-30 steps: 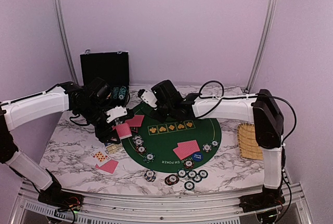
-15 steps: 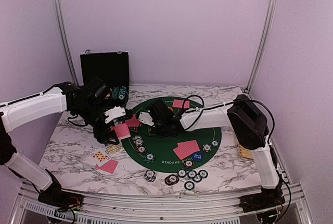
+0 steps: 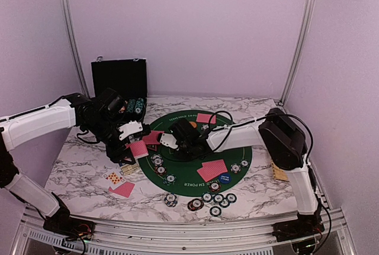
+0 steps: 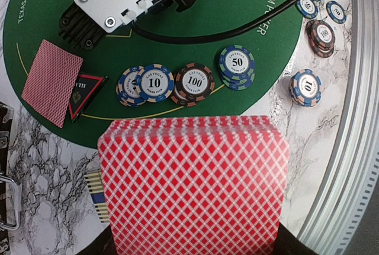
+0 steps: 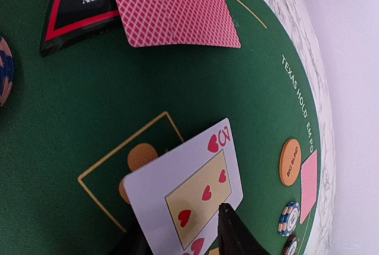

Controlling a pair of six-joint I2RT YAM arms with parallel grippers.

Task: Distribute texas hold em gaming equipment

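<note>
My left gripper (image 3: 135, 142) is shut on a deck of red-backed playing cards (image 4: 192, 184), held above the left edge of the green poker mat (image 3: 237, 142); its fingers are hidden behind the deck. My right gripper (image 3: 172, 141) sits low over the mat's middle. Its black fingers (image 5: 234, 231) stand a little apart, with a face-up three of hearts (image 5: 189, 184) slanting between them over a yellow box outline. Poker chips (image 4: 192, 82) lie in a row on the mat just ahead of the deck. A red-black triangular marker (image 4: 83, 92) lies beside a face-down card (image 4: 50, 80).
A black chip case (image 3: 118, 77) stands open at the back left. The wicker basket (image 3: 279, 173) peeks out behind the right arm. More chips (image 3: 216, 199) line the front edge of the mat. An orange button (image 5: 290, 161) and two face-down cards (image 3: 212, 169) lie on the mat.
The right arm has folded in and dropped to the mat's centre. Its jaws, shut before, have begun to part around the card. The left arm and deck have stayed put.
</note>
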